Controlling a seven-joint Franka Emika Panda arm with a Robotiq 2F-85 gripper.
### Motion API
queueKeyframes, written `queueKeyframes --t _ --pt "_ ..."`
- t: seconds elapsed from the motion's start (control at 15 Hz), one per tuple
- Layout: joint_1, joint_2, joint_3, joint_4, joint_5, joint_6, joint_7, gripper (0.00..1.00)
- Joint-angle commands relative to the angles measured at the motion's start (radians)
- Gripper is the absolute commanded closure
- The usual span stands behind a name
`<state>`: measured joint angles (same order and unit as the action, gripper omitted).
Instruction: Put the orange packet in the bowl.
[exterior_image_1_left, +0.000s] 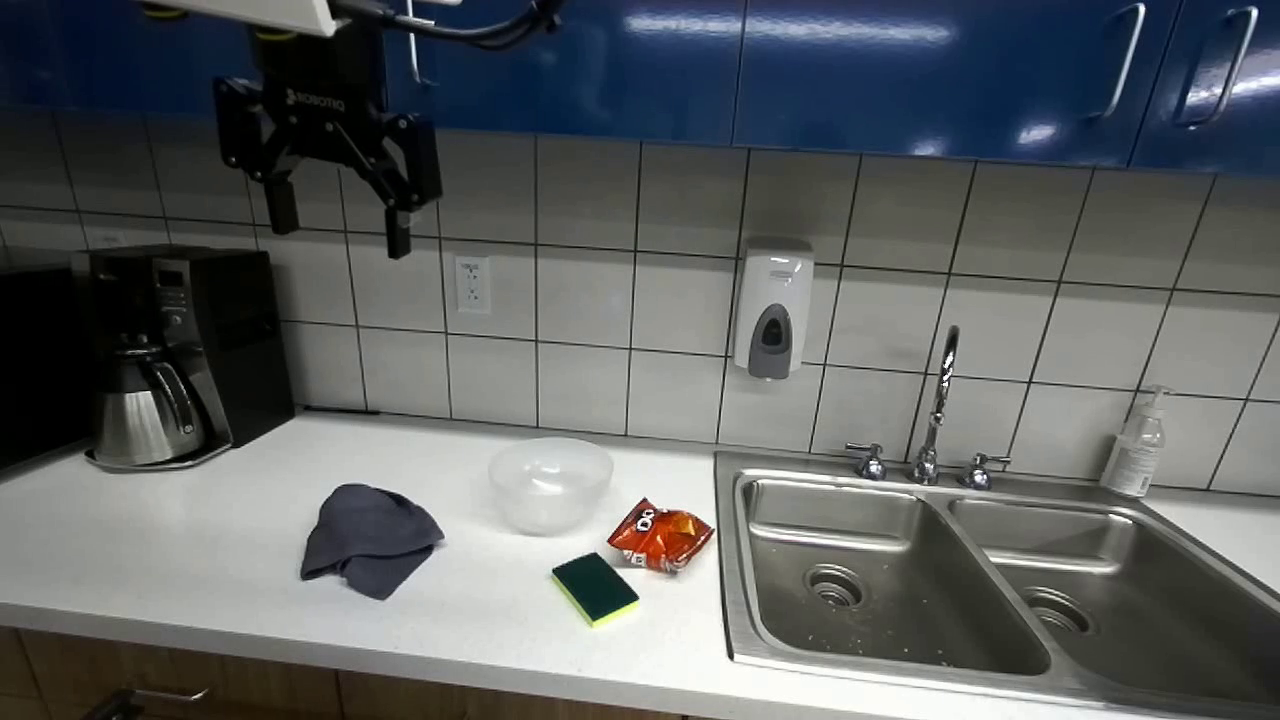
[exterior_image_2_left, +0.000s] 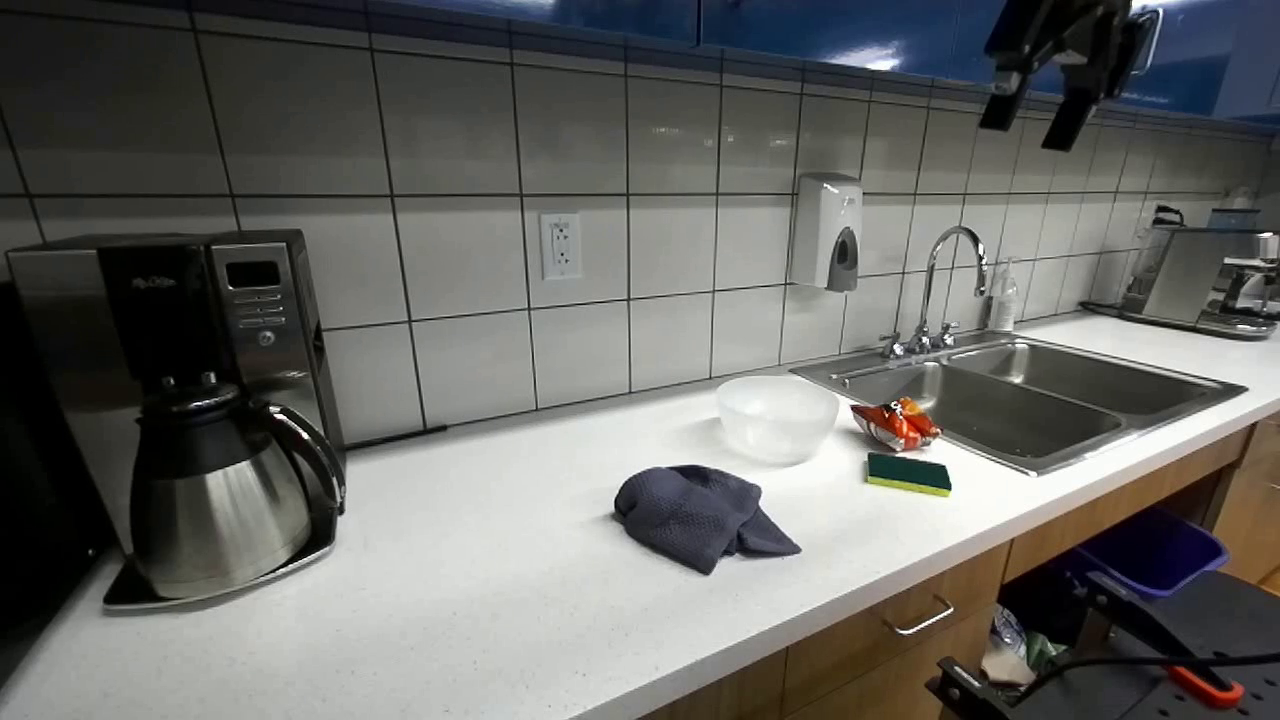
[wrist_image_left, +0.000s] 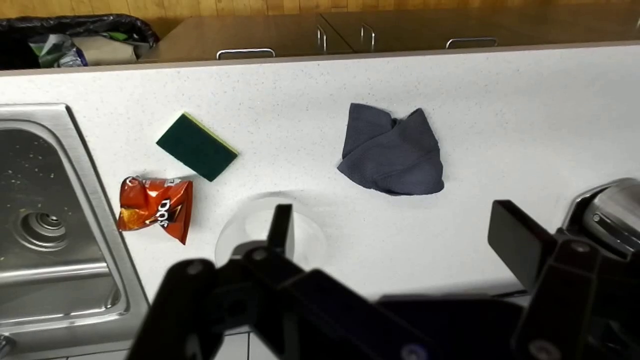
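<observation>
The orange packet is a shiny, crumpled red-orange chip bag. It lies on the white counter beside the sink in both exterior views (exterior_image_1_left: 660, 538) (exterior_image_2_left: 893, 424) and at the left of the wrist view (wrist_image_left: 156, 206). The bowl is frosted and see-through and stands upright beside the packet, in both exterior views (exterior_image_1_left: 548, 510) (exterior_image_2_left: 778, 430). In the wrist view the bowl (wrist_image_left: 240, 225) is partly hidden behind a finger. My gripper (exterior_image_1_left: 340, 228) is open and empty, high above the counter. It also shows in an exterior view (exterior_image_2_left: 1034, 120) and the wrist view (wrist_image_left: 392, 225).
A green and yellow sponge (exterior_image_1_left: 596, 588) lies in front of the packet. A dark grey cloth (exterior_image_1_left: 370, 540) lies left of the bowl. A double sink (exterior_image_1_left: 740, 600) is right of the packet. A coffee maker (exterior_image_2_left: 270, 300) stands at the left end. Blue cabinets (exterior_image_1_left: 640, 70) hang above.
</observation>
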<state>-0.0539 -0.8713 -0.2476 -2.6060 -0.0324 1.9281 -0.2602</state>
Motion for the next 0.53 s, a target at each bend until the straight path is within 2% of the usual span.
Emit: queueKeyframes --t 0.0,0.47 --pt "-0.003 0.001 0.012 -0.021 -0.005 0.016 -0.025 0.00" --pt "-0.034 0.062 0.004 -0.036 -0.012 0.055 0.011 0.00"
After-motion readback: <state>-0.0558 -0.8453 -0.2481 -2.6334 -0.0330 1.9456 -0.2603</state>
